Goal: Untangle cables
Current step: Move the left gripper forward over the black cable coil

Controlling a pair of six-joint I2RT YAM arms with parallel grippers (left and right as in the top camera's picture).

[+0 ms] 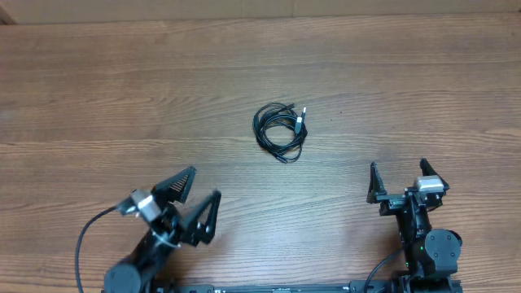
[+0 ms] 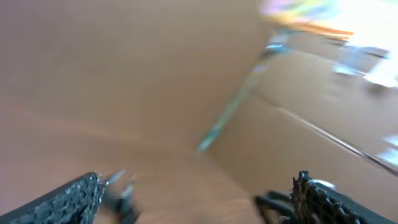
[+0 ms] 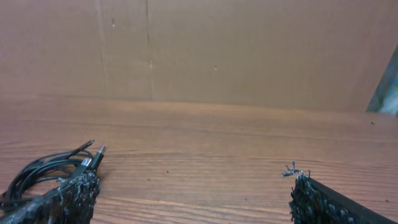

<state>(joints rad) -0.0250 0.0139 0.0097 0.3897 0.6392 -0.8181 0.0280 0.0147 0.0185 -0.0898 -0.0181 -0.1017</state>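
Note:
The cables (image 1: 279,130) lie as one small coiled black bundle, one plug end silvery, near the middle of the wooden table (image 1: 122,89). My left gripper (image 1: 206,183) stands open at the front left, pointing toward the bundle from well short of it. My right gripper (image 1: 398,166) stands open at the front right, also apart from the coil. In the right wrist view the cables (image 3: 43,171) lie at the lower left, just beyond the left fingertip of my right gripper (image 3: 196,186), with bare table between the fingers. The left wrist view is blurred; my left gripper (image 2: 196,190) holds nothing.
A brown cardboard wall (image 3: 249,50) stands along the table's far edge. A thick black wire (image 1: 81,244) loops from the left arm at the front left. Both arm bases sit at the front edge.

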